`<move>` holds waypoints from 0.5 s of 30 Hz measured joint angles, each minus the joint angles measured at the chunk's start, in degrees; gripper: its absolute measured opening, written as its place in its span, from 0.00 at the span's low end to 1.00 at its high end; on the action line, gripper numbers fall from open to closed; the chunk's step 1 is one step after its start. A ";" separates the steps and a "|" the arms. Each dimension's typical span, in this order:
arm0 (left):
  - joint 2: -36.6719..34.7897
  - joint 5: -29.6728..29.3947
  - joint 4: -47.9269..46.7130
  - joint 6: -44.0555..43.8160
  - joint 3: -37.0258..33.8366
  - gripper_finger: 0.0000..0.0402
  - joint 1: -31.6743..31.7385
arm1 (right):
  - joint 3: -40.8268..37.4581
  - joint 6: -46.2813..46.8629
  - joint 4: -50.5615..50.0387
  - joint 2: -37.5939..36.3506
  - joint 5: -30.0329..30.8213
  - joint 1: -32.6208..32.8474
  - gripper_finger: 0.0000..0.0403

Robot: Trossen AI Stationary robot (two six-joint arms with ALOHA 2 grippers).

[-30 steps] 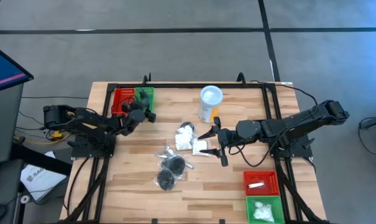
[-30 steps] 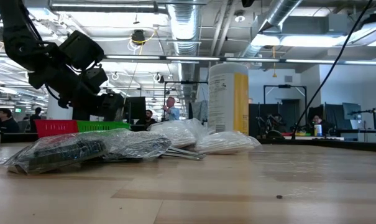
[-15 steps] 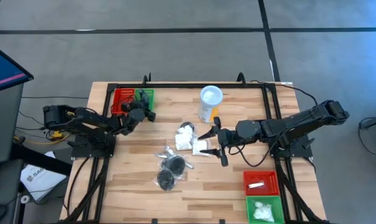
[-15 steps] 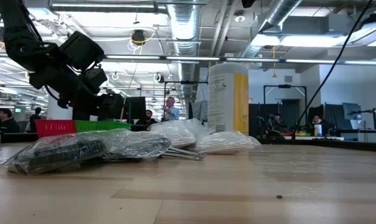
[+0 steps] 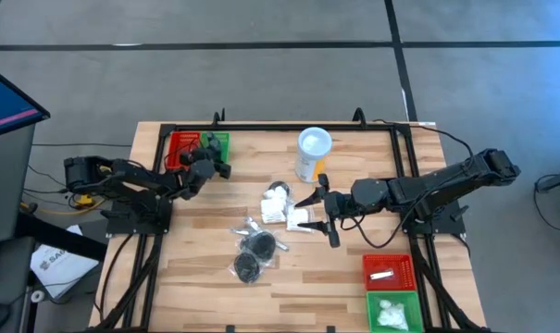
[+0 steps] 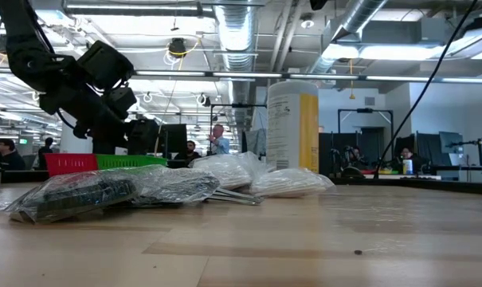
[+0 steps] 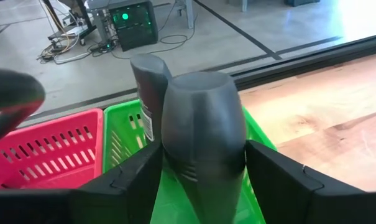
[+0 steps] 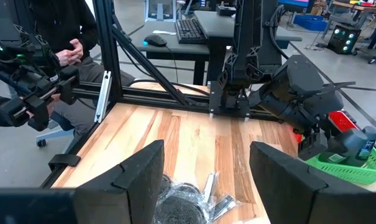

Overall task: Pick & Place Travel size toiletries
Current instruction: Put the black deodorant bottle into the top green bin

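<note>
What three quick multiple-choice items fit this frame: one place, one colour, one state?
1. Where is the left gripper?
A. Over the green basket
B. Over the pile in the middle
C. At the near right corner

2. What colour is the canister lid?
A. Red
B. White
C. Black

3. How is the right gripper?
A. Shut on a tube
B. Shut and empty
C. Open and empty

Key:
1 A: the left gripper hangs by the green basket at the far left corner.
2 B: the canister lid shows white from above.
3 C: the right gripper has its fingers spread by the white packets, with nothing between them.
</note>
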 joint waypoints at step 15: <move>-0.07 0.02 1.83 0.02 0.02 0.64 -0.04 | 0.00 -0.04 0.00 0.00 0.00 -0.02 0.56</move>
